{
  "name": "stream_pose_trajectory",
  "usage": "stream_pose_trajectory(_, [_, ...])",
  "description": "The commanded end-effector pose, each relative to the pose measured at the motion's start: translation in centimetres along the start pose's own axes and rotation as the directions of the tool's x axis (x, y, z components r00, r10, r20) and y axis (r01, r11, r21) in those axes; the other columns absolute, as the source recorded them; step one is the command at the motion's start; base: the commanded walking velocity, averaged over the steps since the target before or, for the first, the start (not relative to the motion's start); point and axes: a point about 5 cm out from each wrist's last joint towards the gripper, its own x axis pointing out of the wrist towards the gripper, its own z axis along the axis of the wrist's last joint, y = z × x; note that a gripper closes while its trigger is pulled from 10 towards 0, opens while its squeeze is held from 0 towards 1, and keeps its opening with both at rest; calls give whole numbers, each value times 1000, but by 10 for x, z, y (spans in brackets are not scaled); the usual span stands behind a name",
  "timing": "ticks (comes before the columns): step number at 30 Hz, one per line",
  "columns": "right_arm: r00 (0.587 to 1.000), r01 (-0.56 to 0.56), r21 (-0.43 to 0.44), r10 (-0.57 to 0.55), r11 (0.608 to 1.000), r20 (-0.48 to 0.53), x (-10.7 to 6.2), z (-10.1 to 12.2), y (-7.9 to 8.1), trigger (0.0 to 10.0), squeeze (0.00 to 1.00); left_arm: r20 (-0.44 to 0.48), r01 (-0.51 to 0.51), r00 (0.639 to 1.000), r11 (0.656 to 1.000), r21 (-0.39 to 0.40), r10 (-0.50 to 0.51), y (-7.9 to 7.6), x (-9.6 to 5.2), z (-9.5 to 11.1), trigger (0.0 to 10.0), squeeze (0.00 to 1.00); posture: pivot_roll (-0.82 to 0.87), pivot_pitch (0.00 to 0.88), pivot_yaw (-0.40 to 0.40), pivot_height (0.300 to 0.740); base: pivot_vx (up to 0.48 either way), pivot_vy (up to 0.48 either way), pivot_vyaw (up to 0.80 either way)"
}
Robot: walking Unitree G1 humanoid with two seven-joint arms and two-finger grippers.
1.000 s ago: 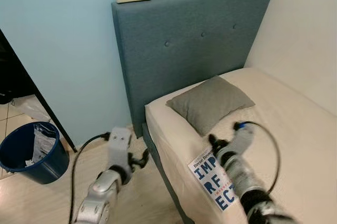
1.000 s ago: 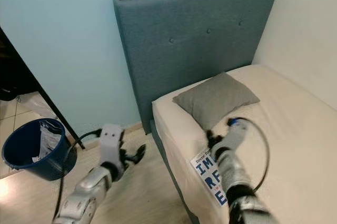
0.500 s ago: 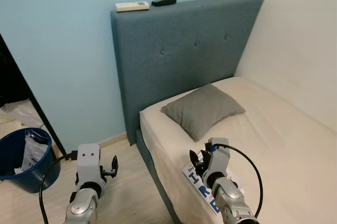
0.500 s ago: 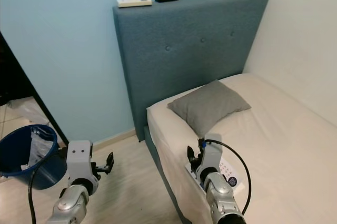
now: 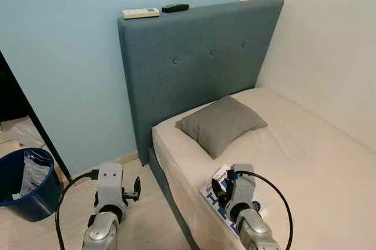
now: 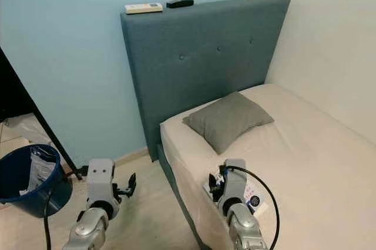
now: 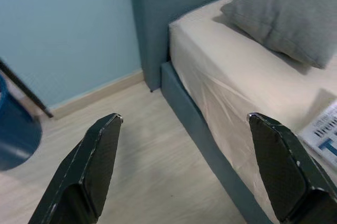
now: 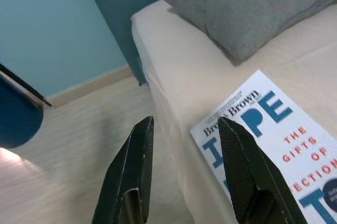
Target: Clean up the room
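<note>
Approaching the book (image 8: 274, 145) on the bed (image 5: 305, 144): right pincer (image 8: 185, 169) open just above its corner; left pincer (image 7: 184, 166) open, idle. Next: lower, close.

Both head views look down from above at the bed (image 5: 305, 144); both wrist views look low along its near edge.

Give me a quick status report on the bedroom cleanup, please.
Left gripper open over the floor, empty. Right gripper open above the book, not touching. Book flat at the mattress edge, in front of the grey pillow. Nothing in the way.
</note>
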Motion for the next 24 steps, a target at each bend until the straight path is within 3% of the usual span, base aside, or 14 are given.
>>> stream_pose_trajectory(1, [999, 17, 7, -17, 1000, -33, -3, -7, -1, 10000, 0, -30, 12, 999, 1000, 11, -12, -2, -1, -8, 10000, 0, -36, 94, -34, 740, 0, 0, 0])
stream_pose_trajectory(16, [997, 36, 84, -30, 996, -68, -6, -13, 1, 10000, 0, -97, 56, 994, 998, 31, -53, -9, 6, -14, 10000, 0, -41, 102, -37, 740, 0, 0, 0])
stream_pose_trajectory(24, [996, 42, 141, -31, 989, -82, -6, -14, 0, 10000, 0, -91, 64, 994, 997, 37, -61, -11, 6, -14, 10000, 0, -38, 93, -47, 740, 0, 0, -800])
